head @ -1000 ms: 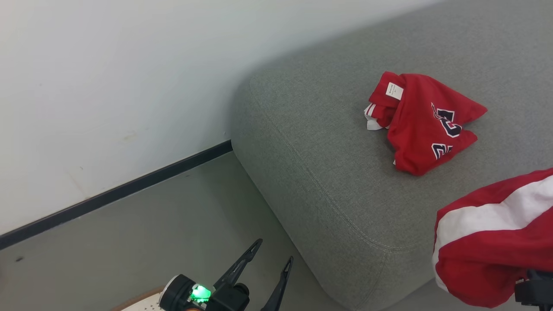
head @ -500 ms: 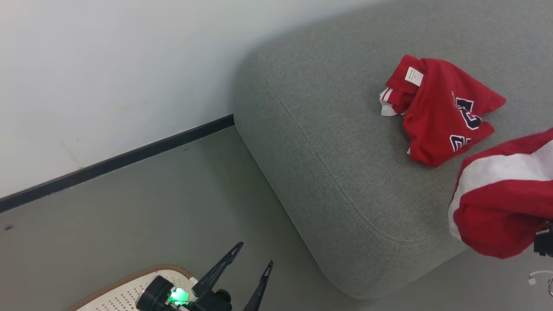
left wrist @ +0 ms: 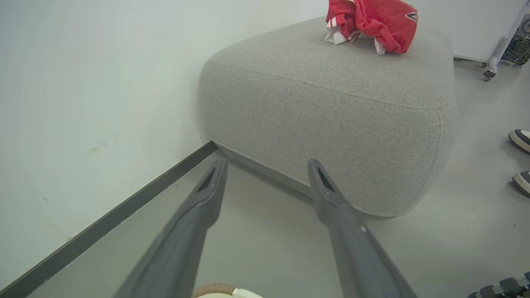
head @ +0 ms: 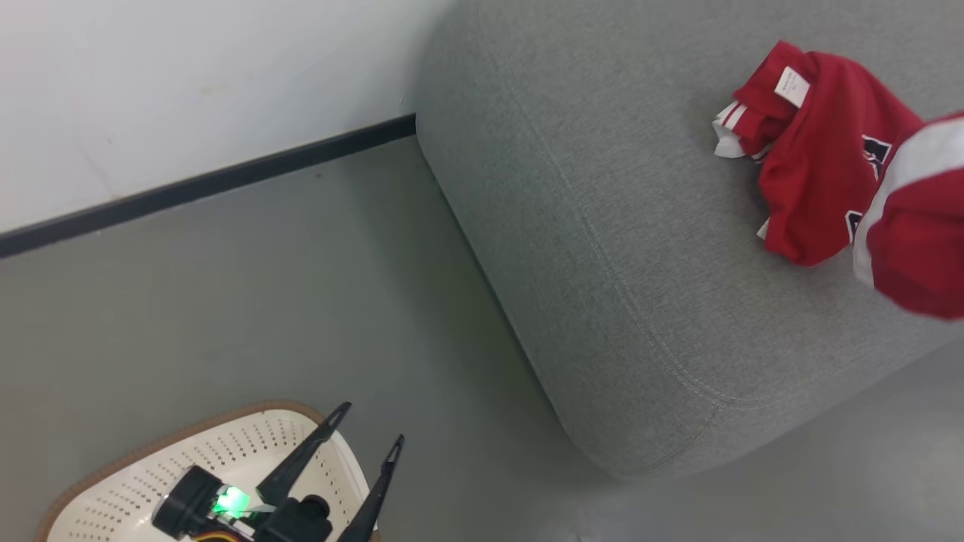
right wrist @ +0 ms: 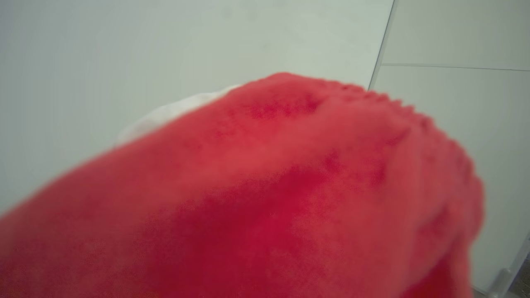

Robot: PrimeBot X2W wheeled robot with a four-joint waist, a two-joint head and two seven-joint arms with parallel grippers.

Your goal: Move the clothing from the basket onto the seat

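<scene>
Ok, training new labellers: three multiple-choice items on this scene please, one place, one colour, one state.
1. Where does the numbered jersey lie? A) in the basket B) on the seat C) on a shelf
2. What colour is the basket's rim? A) brown B) blue C) black
3. The left end effector is A) shut on cloth B) open and empty C) shut and empty
Key: B, it rests on the seat's top. A, a brown band edges the cream wall. B, its fingers stand apart, nothing between.

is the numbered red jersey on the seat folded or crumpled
Crumpled: the jersey lies bunched in a heap on the seat, its white tag sticking out.
</scene>
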